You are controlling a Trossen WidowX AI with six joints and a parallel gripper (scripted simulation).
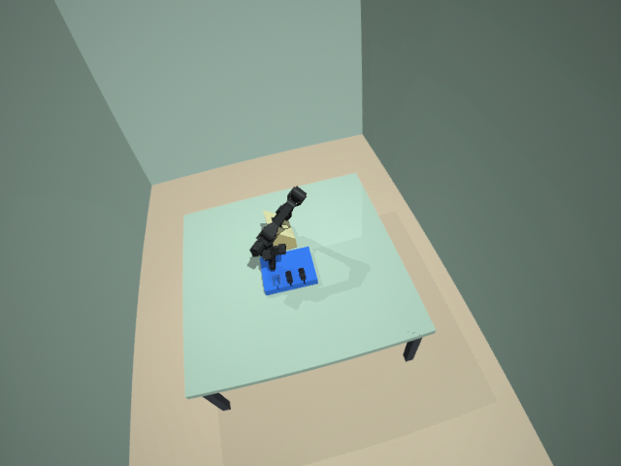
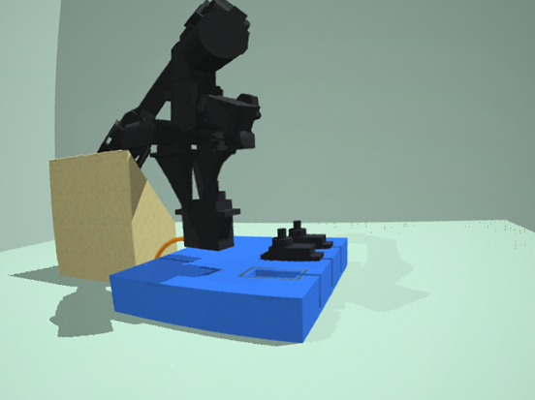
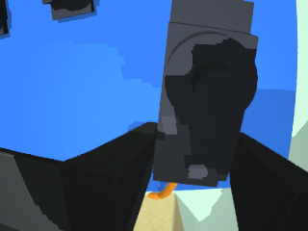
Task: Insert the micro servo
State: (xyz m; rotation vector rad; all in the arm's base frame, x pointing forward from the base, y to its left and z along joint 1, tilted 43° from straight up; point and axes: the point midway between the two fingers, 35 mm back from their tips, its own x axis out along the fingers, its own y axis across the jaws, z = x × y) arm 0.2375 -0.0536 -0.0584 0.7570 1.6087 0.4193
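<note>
The loose black micro servo (image 1: 272, 265) (image 2: 215, 232) (image 3: 207, 106) is upright, its output shaft pointing up. My gripper (image 2: 202, 208) (image 3: 193, 138) is shut on the servo's sides and holds it above the blue deck (image 1: 301, 258) (image 2: 210, 306) (image 3: 96, 101). The servo's orange cable (image 2: 166, 245) (image 3: 166, 191) hangs from the end facing the tan block, away from the deck's notched side. The marked empty pocket (image 1: 276, 281) (image 2: 277, 273) is near that notched edge, beside the fitted servos. It does not show in the wrist view.
Two fitted black servos, one nearer the pocket (image 1: 289, 277) (image 2: 291, 252) and one farther (image 1: 302, 274) (image 2: 315, 239), stand up from the deck. A tan angled block (image 1: 285, 243) (image 2: 92, 214) (image 3: 156, 212) stands behind the deck, close to the arm.
</note>
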